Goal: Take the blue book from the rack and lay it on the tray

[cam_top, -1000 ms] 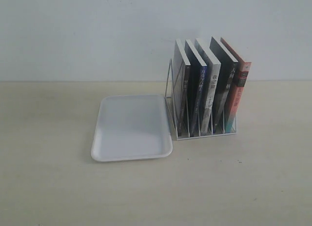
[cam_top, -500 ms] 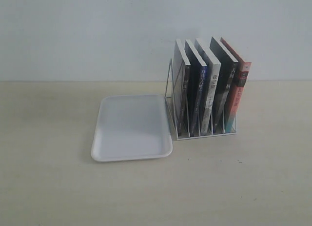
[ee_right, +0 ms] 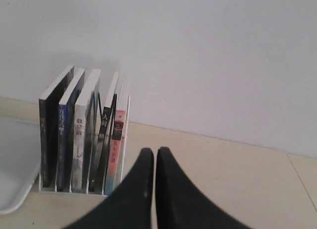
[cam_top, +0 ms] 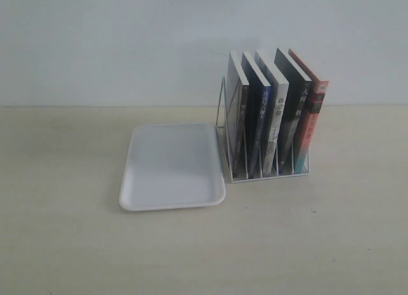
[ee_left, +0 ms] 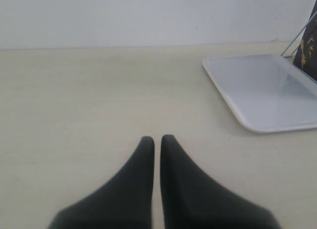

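Jaws of the left gripper [ee_left: 157, 138] are pressed together and hold nothing, over bare worktop [ee_left: 74, 115] left of the tray [ee_left: 257, 90]. Jaws of the right gripper [ee_right: 155, 151] are also pressed together and empty, apart from the rack [cam_top: 268, 176] on its spine side. The blue book [cam_top: 258, 126] stands upright in the rack, second from the left, between a black-spined book [cam_top: 241, 126] and a white-spined book [cam_top: 273, 129]. The tray lies flat just left of the rack.

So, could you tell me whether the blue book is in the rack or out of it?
In: the blue book stands in a slot of the rack, second book from the tray.
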`<state>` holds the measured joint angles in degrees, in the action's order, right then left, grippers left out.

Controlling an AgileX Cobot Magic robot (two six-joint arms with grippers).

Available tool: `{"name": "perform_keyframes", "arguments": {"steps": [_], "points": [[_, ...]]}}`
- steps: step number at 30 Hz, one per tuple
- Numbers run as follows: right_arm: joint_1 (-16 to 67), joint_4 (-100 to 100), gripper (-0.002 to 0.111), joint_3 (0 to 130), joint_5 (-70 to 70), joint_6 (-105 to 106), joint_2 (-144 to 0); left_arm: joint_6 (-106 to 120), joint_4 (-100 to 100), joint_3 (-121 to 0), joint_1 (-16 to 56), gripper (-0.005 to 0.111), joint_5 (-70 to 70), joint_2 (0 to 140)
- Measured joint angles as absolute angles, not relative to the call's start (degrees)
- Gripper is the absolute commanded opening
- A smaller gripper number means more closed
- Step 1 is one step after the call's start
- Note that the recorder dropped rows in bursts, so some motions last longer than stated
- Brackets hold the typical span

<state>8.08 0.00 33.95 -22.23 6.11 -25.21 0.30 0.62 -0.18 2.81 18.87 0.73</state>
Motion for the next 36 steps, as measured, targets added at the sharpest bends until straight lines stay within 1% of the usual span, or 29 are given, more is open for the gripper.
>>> {"name": "perform_keyframes", "arguments": {"steps": [4,9,13,17,18,24,27,29,30,32,33,36], "points": [[8.1,2.9,0.001,34.1,-17.2,3.9,-26.5,0.3,0.6,-0.2,2.8,0.004,18.9,0.7],[8.1,10.7,0.001,34.2,-14.1,3.2,-32.8,0.3,0.6,-0.2,2.8,0.004,18.9,0.7],[8.1,14.7,0.001,34.4,-15.3,3.4,-41.8,0.3,0.6,-0.2,2.8,0.004,18.9,0.7],[8.1,18.1,0.001,37.4,-21.7,5.8,-53.2,0.3,0.6,-0.2,2.8,0.004,18.9,0.7],[8.1,20.1,0.001,40.0,-24.0,9.5,-57.9,0.3,0.6,-0.2,2.8,0.004,18.9,0.7],[8.1,23.0,0.001,53.9,-26.2,19.6,-69.3,0.3,0.6,-0.2,2.8,0.004,18.9,0.7],[8.1,22.3,0.001,67.5,-29.2,23.4,-77.5,0.3,0.6,-0.2,2.8,0.004,18.9,0.7],[8.1,21.8,0.012,74.2,-31.2,24.0,-82.2,0.3,0.6,-0.2,2.8,0.004,18.9,0.7],[8.1,21.7,0.027,77.2,-32.7,24.0,-84.5,0.3,0.6,-0.2,2.8,0.004,18.9,0.7],[8.1,21.5,0.048,83.7,-36.4,24.1,-90.2,0.3,0.6,-0.2,2.8,0.004,18.9,0.7],[8.1,21.2,0.050,87.1,-38.2,24.1,-93.3,0.3,0.6,-0.2,2.8,0.004,18.9,0.7],[8.1,20.8,0.050,93.0,-41.7,24.1,-98.4,0.3,0.6,-0.2,2.8,0.004,18.9,0.7]]}}
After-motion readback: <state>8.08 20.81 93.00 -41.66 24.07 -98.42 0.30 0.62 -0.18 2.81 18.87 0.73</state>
